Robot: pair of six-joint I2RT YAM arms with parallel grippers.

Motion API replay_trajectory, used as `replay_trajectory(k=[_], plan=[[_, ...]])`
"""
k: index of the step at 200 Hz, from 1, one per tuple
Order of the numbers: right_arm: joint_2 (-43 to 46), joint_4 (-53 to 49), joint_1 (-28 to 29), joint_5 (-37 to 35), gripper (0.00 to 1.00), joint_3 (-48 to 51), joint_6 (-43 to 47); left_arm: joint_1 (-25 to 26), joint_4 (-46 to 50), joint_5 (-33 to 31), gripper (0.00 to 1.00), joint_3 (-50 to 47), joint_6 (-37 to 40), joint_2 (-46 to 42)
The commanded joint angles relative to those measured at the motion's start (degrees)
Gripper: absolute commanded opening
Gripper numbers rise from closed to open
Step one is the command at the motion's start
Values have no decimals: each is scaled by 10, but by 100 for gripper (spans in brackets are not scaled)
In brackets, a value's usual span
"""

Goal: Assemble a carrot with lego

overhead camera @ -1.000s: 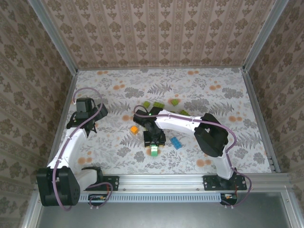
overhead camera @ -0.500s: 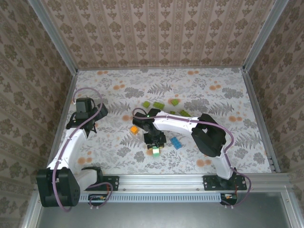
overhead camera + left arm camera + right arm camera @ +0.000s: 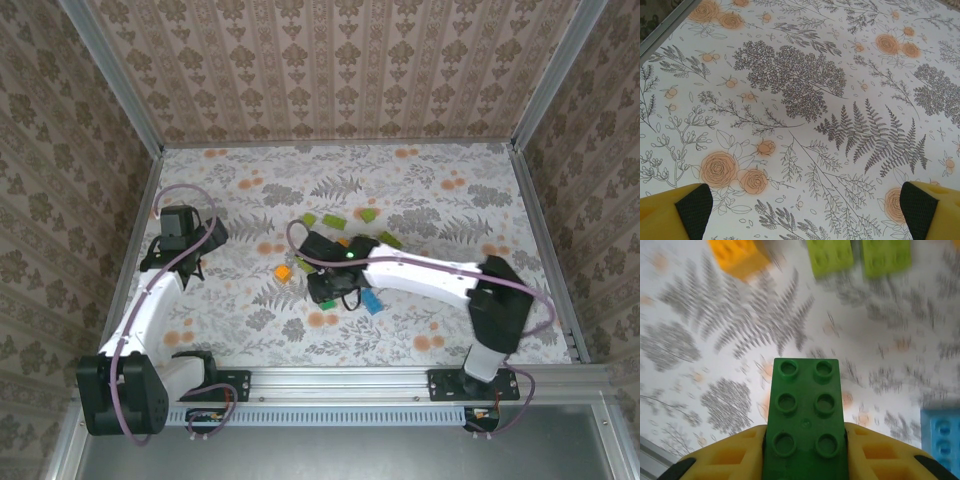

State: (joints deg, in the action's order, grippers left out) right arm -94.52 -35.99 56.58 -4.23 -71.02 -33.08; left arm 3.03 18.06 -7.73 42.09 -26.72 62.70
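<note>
My right gripper [image 3: 806,445] is shut on a dark green lego brick [image 3: 806,415], studs facing the camera, held above the floral table. In the top view this gripper [image 3: 328,292] hangs over the table's middle. Loose lego lies around it: an orange brick [image 3: 284,271] to its left, a blue brick [image 3: 372,302] to its right, and lime-green bricks [image 3: 333,222] behind it. The right wrist view shows the orange brick [image 3: 737,255], two lime-green bricks [image 3: 829,255] and the blue brick [image 3: 942,432]. My left gripper [image 3: 190,255] is open over bare table at the left. No carrot is in view.
More lime-green bricks [image 3: 368,214] lie toward the back centre. A metal frame rail [image 3: 350,380] runs along the near edge, and patterned walls close in the other sides. The left gripper's yellow fingertips [image 3: 675,212] hover above the printed table cover [image 3: 800,100].
My right gripper has closed on the green brick that lay near the front and lifted it off the table. The right arm's elbow swung to the right. The left arm has not moved.
</note>
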Motion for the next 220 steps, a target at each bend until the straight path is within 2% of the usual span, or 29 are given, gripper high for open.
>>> replay_trajectory(k=[1, 45, 73, 145, 181, 220], plan=[[65, 218, 9, -57, 34, 101, 86, 5, 14, -5, 99, 14, 9, 4], [121, 510, 12, -91, 35, 294, 186, 8, 7, -5, 99, 14, 6, 11], [102, 617, 12, -107, 34, 343, 206, 10, 2, 1, 99, 14, 4, 12], [8, 695, 22, -117, 35, 355, 217, 13, -3, -5, 99, 14, 5, 17], [-35, 697, 43, -144, 35, 346, 226, 15, -7, -7, 99, 15, 5, 22], [-43, 687, 60, -169, 36, 350, 229, 15, -7, -11, 99, 14, 7, 22]])
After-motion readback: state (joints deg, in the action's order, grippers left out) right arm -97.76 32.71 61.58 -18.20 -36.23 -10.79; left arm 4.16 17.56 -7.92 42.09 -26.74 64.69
